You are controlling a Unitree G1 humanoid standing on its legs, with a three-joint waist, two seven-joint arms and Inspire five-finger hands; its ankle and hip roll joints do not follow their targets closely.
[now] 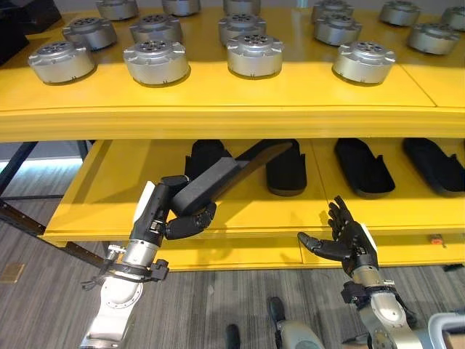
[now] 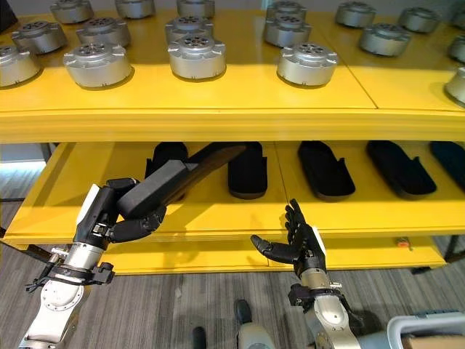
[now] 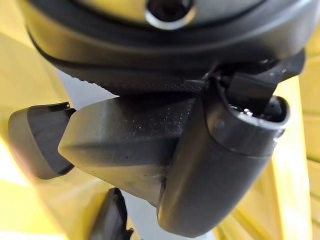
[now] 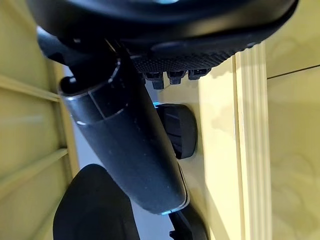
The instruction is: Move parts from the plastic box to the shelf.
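Black part hanging half over the lower shelf's front edge

Yellow shelving is carrying everything here. The left hand is curling its fingers around the near end of a long black part, which is tilting up over the front edge of the lower shelf. If the far tip is catching on the upper shelf or on the black parts already lying in a row behind it, it may be knocking one askew or twisting out of the grasp. The right hand is waiting near the front edge, fingers spread and empty. Round silver motor housings are sitting in rows on the upper shelf. A pale box corner is showing at lower right, its contents hidden.
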